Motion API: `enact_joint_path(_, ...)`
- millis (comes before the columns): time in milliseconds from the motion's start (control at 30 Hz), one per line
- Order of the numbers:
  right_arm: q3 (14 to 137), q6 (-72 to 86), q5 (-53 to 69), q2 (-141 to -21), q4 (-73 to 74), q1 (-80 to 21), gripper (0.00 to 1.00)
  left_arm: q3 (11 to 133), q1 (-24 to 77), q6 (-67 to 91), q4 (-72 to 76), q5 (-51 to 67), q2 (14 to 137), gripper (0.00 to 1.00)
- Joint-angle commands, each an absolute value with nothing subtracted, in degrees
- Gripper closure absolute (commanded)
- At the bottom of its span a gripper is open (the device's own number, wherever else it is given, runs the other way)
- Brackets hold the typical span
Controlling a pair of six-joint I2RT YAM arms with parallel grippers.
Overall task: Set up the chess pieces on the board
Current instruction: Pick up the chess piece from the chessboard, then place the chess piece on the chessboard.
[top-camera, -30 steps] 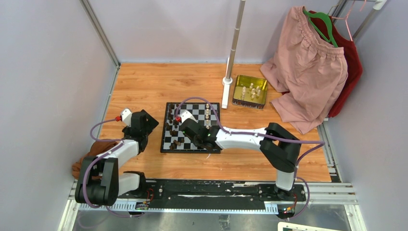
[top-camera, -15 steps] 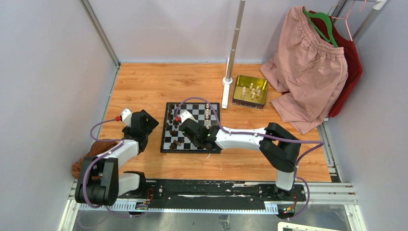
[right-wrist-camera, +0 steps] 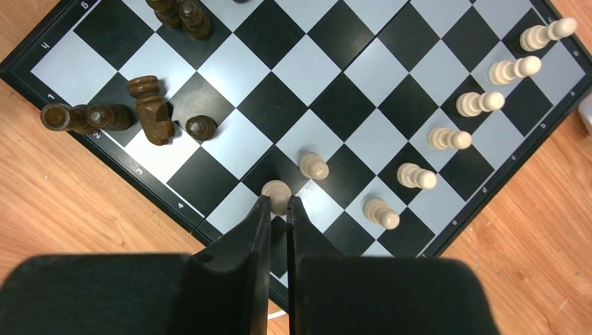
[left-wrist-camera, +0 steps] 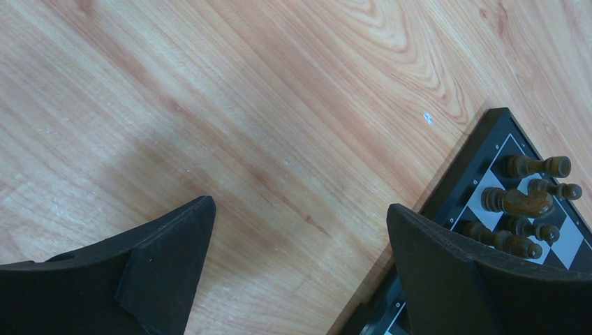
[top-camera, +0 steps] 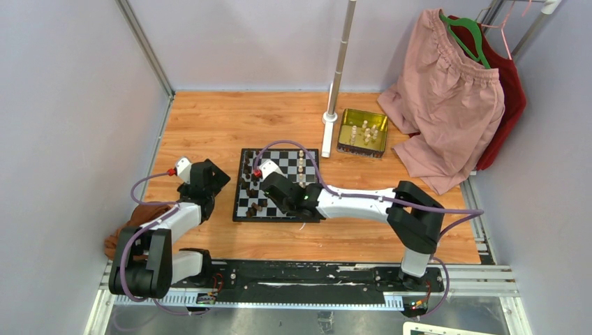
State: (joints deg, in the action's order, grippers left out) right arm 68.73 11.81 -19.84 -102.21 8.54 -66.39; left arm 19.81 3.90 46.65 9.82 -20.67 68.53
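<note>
One cream pawn [right-wrist-camera: 276, 190] on board [right-wrist-camera: 332, 99] clenched in right end effector [right-wrist-camera: 278, 207], lower centre; left end effector [left-wrist-camera: 300, 206] released above table [left-wrist-camera: 279, 84].

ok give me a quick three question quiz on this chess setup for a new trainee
1. True or false: the left gripper is shut on a chess figure.
2. Where do the spare cream pieces sit, off the board? A) in the gold tin B) in the left gripper C) loose on the wooden table
3. Fill in: the right gripper pinches a ____ coloured pawn at the board's near edge.

Key: 1 false, it hangs open over the wooden table beside the board. 2 A. 3 cream.
</note>
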Motion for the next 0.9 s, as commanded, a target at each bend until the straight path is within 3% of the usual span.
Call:
enact_joint_path(0, 66.64, 11.87, -22.6, -98.89, 9.94, -67.46, 1.0, 19.87, 4.18, 45.97, 10.66, -21.09, 68.33, 0.0)
enact_joint_path(867, 58.99, 14.8, -26.79, -95.45, 10.52, -65.36, 1.0, 19.78, 4.2, 45.84, 10.77, -20.83, 68.09, 0.0)
